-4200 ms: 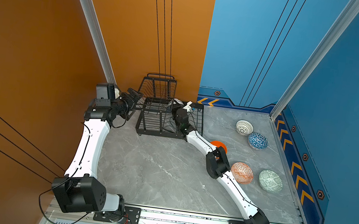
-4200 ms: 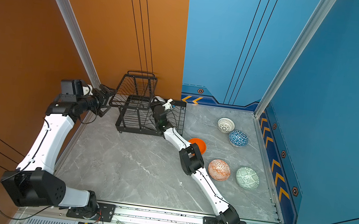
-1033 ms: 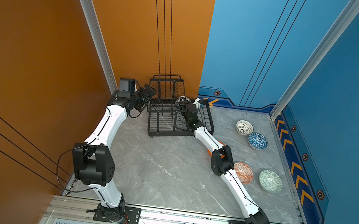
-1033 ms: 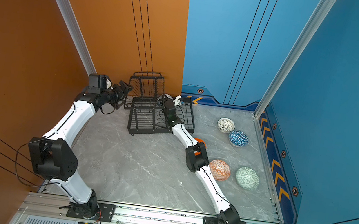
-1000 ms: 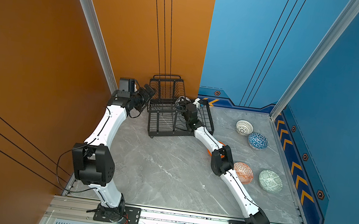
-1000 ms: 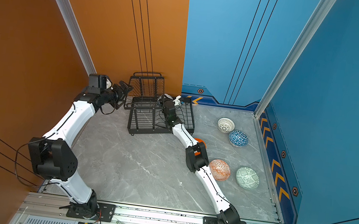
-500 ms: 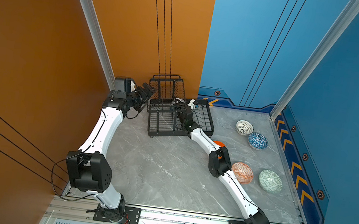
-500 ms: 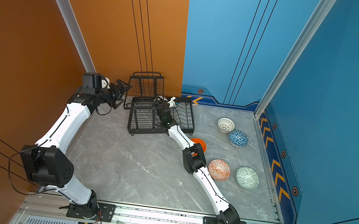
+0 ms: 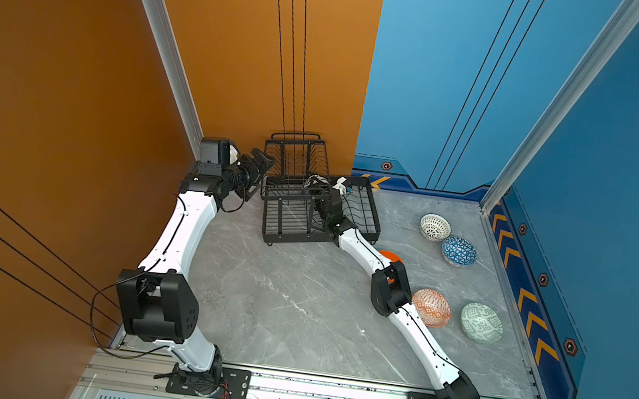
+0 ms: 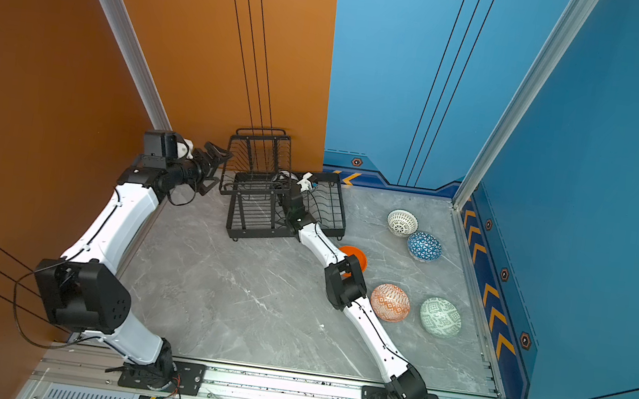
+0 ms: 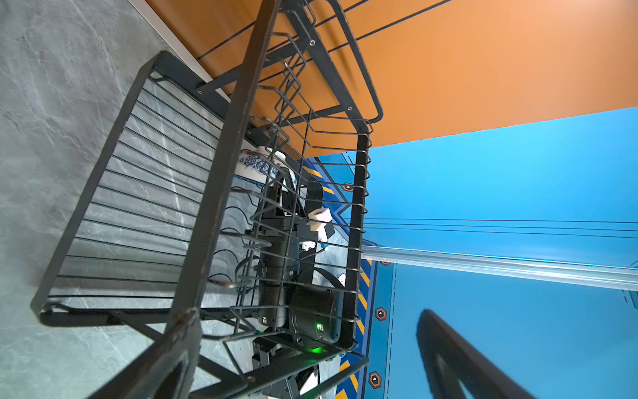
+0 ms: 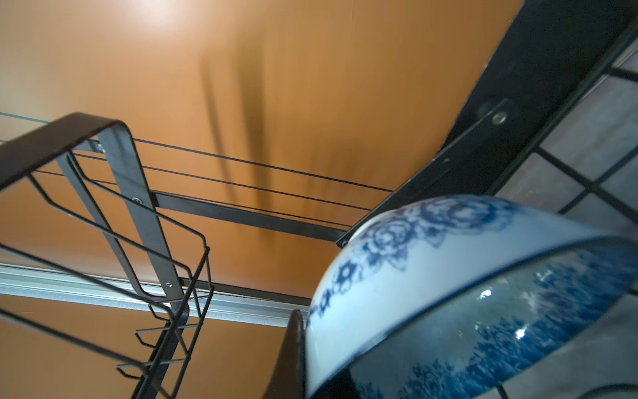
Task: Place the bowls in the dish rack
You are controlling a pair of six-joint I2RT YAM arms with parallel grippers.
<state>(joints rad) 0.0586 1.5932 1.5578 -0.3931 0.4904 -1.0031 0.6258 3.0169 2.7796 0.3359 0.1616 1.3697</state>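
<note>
R end effector (image 11: 278, 179) clamps blue-white floral bowl (image 11: 260, 165) inside dish rack (image 9: 285, 225), not yet released. L end effector (image 9: 257, 164) is spread wide, empty. Orange-white geometric bowl (image 9: 431, 307) + 4 more sit on bench (image 9: 274, 308).

5 bowls (image 9: 430, 307) right of dish rack (image 9: 291, 239)

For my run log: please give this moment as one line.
right gripper: holds floral bowl in rack | left gripper: open, beside rack

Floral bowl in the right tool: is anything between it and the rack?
Nothing visible. The blue-white floral bowl, gripped at its rim by the right tool, is already inside the dish rack, with only the rack's own wires around it.
</note>
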